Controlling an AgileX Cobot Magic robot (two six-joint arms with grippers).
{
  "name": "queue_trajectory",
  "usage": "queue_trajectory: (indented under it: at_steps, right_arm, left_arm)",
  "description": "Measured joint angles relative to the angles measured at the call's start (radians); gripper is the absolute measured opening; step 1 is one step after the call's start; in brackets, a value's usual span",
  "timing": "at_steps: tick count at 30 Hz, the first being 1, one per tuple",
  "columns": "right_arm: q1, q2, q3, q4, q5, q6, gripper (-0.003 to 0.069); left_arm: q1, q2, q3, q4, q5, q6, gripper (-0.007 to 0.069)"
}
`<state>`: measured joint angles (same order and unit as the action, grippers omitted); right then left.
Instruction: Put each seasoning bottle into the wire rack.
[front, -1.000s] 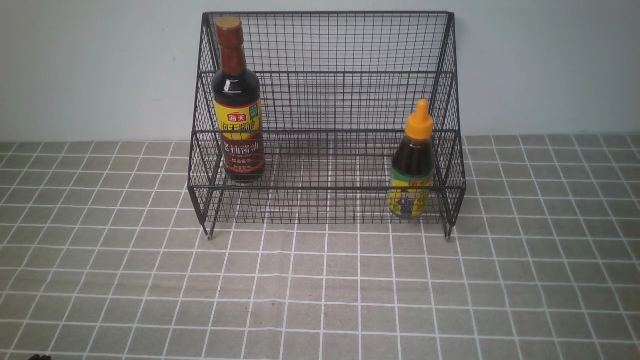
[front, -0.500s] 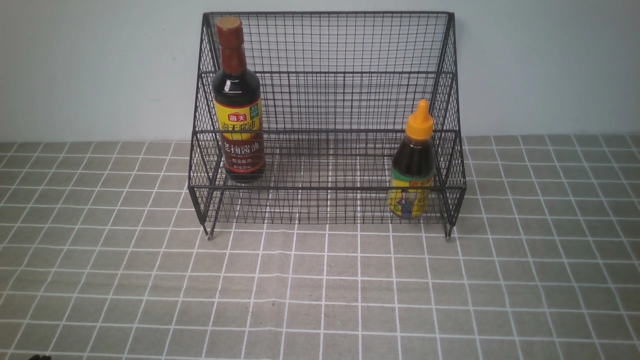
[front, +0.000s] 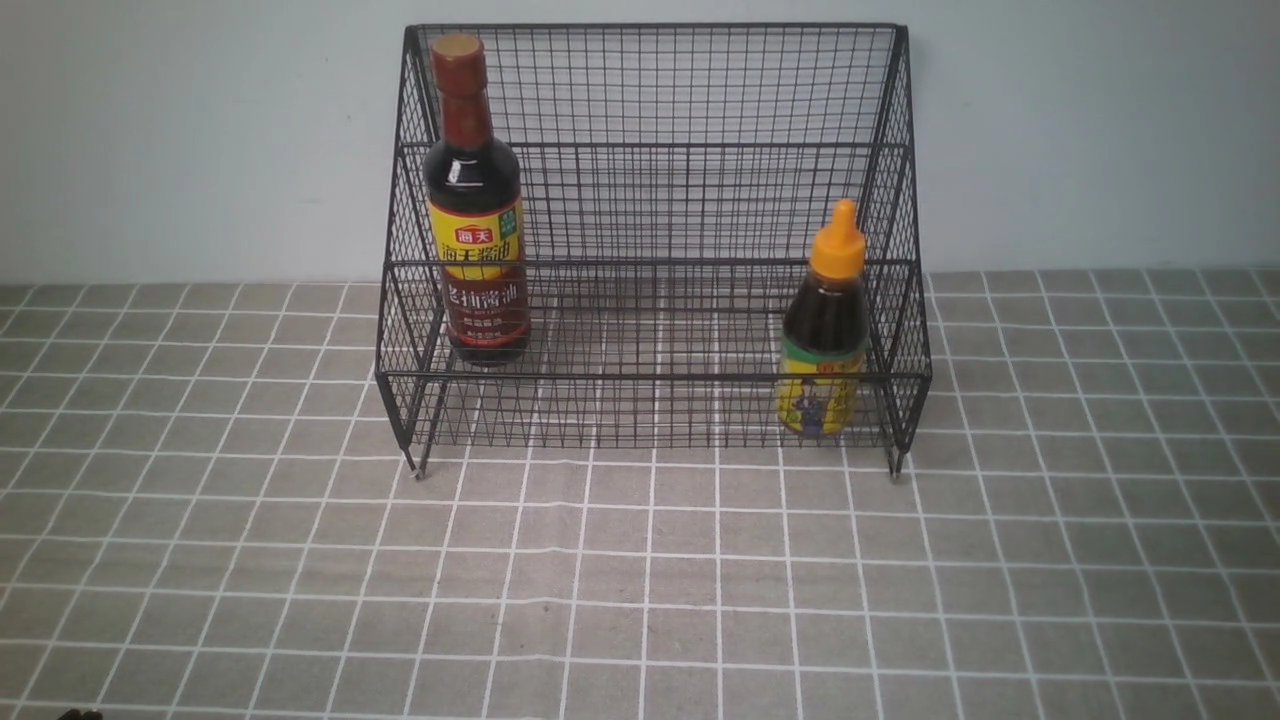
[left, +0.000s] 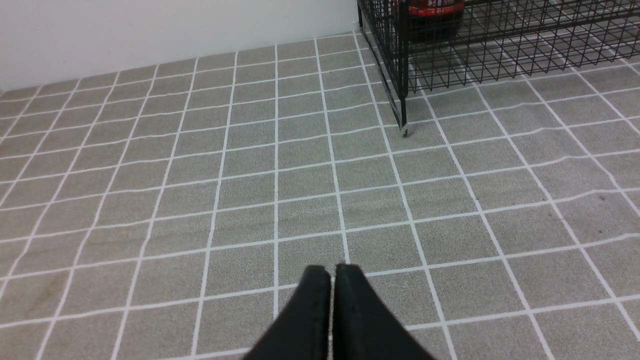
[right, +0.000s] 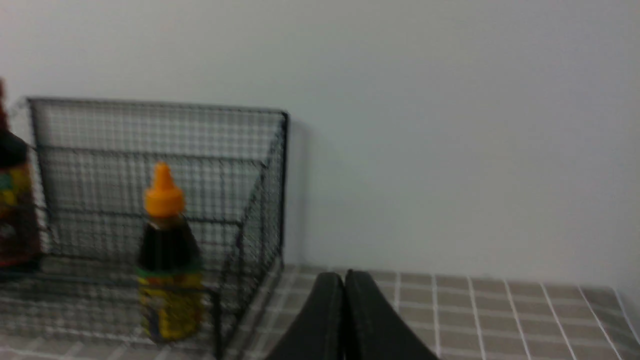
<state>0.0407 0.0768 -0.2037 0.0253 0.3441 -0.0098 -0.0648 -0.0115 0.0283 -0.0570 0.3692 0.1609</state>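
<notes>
The black wire rack (front: 650, 150) stands at the back against the wall. The tall bottle (front: 476, 205), brown cap and yellow-and-red label, stands upright on the rack's upper step at its left end. The short bottle (front: 826, 325), orange nozzle cap and yellow-green label, stands upright in the lower tier at the right end; it also shows in the right wrist view (right: 169, 260). My left gripper (left: 332, 272) is shut and empty, low over the cloth, well short of the rack's left foot (left: 404, 131). My right gripper (right: 344, 277) is shut and empty, right of the rack. Only the tip of my left gripper shows in the front view, at the bottom left edge.
A grey cloth with a white grid (front: 640, 580) covers the table. A plain pale wall (front: 1090, 130) rises right behind the rack. The rack's small feet (front: 896, 470) rest on the cloth.
</notes>
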Motion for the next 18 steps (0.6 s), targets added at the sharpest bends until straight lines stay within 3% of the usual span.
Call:
queue_trajectory:
  at_steps: [5, 18]
  right_arm:
    - [-0.039, -0.08, 0.21, 0.0, 0.012, 0.0, -0.0014]
    - [-0.028, -0.089, 0.225, 0.032, 0.034, 0.001, -0.0014]
  left_arm:
    - [0.0, 0.0, 0.0, 0.0, 0.0, 0.0, -0.0007]
    - [0.002, 0.0, -0.001, 0.0, 0.003, 0.0, -0.0007]
